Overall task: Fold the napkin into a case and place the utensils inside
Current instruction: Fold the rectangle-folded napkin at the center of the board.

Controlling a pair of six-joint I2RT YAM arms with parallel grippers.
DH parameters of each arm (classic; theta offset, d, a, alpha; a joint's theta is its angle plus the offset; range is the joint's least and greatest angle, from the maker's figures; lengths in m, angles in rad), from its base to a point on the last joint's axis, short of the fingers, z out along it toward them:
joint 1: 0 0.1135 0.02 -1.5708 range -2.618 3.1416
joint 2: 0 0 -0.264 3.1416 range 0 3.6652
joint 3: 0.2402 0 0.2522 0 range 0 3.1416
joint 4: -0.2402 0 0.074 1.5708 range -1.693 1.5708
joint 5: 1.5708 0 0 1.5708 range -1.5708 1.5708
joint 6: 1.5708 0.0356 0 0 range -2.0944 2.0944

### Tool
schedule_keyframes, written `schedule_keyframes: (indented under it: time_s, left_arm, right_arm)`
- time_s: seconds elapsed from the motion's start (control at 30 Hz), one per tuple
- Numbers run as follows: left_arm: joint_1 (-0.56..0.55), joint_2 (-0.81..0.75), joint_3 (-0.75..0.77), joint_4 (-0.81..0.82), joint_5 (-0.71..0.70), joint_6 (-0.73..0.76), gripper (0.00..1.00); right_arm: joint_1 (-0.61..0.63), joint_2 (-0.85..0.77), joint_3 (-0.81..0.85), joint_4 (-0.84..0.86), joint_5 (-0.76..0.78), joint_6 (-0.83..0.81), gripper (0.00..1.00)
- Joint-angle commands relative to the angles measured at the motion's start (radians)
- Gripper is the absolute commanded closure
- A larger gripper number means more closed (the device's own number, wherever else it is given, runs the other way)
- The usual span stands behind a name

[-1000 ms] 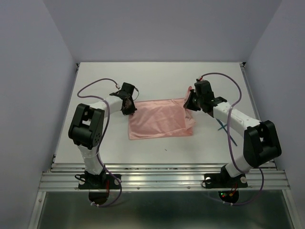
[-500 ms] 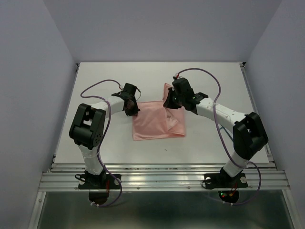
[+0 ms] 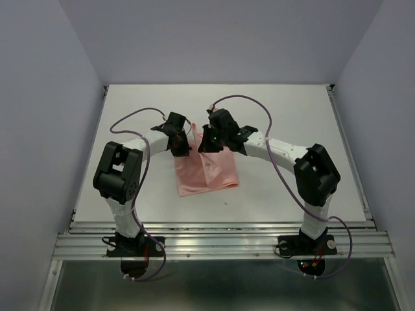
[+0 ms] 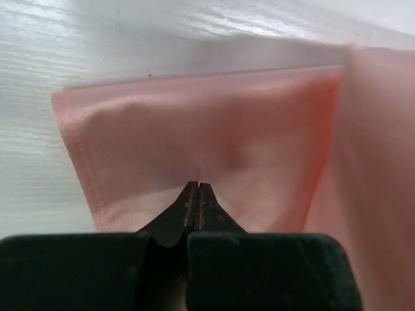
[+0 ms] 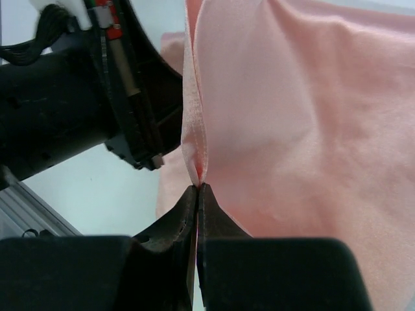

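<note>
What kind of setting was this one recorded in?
Most likely a lab robot test cell: a white tabletop boxed in by plain pale walls, two white-and-black robot arms bolted to an aluminium rail, and a salmon-pink cloth napkin as the work piece.

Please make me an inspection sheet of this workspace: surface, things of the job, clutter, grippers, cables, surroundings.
Surface: white table, bare around the cloth.
Job's things: napkin partly folded, its right side raised and carried over toward the left; utensils not seen.
Clutter: nothing seen.
Grippers: left gripper shut, tips on the napkin near its far left corner; right gripper shut on a lifted napkin edge, close beside the left one.
Cables: purple cables arch from each wrist over the table.
Surroundings: grey walls; metal rails at the near edge.
</note>
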State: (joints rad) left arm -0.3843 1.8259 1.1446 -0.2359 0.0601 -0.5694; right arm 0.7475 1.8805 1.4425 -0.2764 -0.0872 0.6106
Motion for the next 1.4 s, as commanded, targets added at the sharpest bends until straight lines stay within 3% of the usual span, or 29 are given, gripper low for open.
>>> schedule_keyframes:
  time_s: [0.0,0.17,0.47,0.93,1.37]
  left_arm:
    - [0.045,-0.126,-0.011,-0.025,0.021,0.017,1.00]
    - [0.114,-0.139,-0.057,-0.033,-0.002,0.032,1.00]
    - [0.133,-0.134,-0.128,-0.052,-0.108,0.009,1.00]
    - [0.052,-0.036,-0.112,0.061,0.023,-0.020,1.00]
    - [0.028,-0.002,-0.063,0.069,0.047,-0.024,1.00]
  right_arm:
    - [-0.004,0.002,0.039,0.034,-0.019,0.008,0.99]
    - [-0.004,0.015,0.047,0.034,-0.039,0.008,0.99]
    - [-0.004,0.006,0.041,0.034,-0.039,0.005,0.99]
    - [0.006,-0.027,0.041,0.032,-0.039,0.011,0.99]
    - [0.024,0.003,0.076,0.005,-0.031,0.031,0.99]
